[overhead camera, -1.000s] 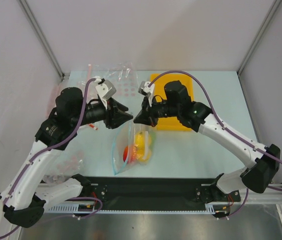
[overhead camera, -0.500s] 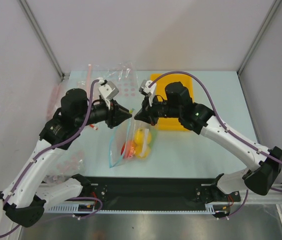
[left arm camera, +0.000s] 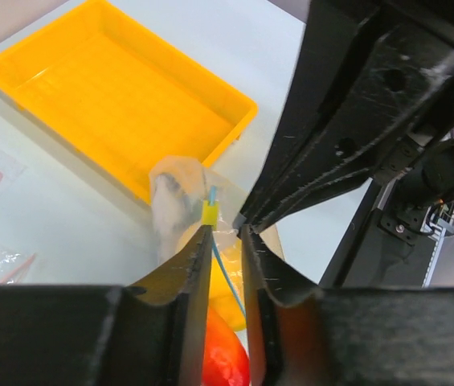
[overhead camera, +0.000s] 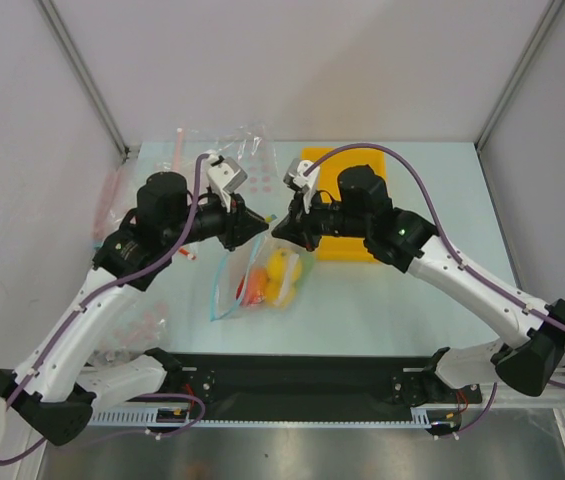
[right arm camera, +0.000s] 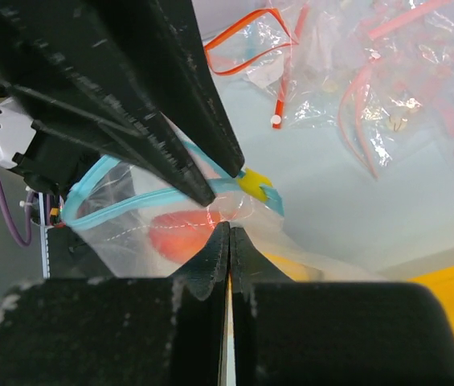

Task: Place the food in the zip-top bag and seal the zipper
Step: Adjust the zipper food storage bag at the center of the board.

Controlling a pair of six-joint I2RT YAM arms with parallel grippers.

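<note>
Pinching the zip-top bag (right arm camera: 130, 215) below its yellow slider (right arm camera: 252, 183) with right fingers (right arm camera: 202, 277) pressed together; straddling the zipper (left arm camera: 227, 273) with left fingers (left arm camera: 194, 297) narrowly parted.

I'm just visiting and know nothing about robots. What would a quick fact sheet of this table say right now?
Bag: clear zip-top bag, both claws at its mouth
Zipper: teal strip loops open, not sealed; yellow slider by the claws
Inside bag: red fruit, yellow fruit
Left claw: fingers close together with the strip between them; firm pinch unclear
Right claw: shut on the bag film
Behind: yellow tray
Far left: spare bags with pink strips
</note>
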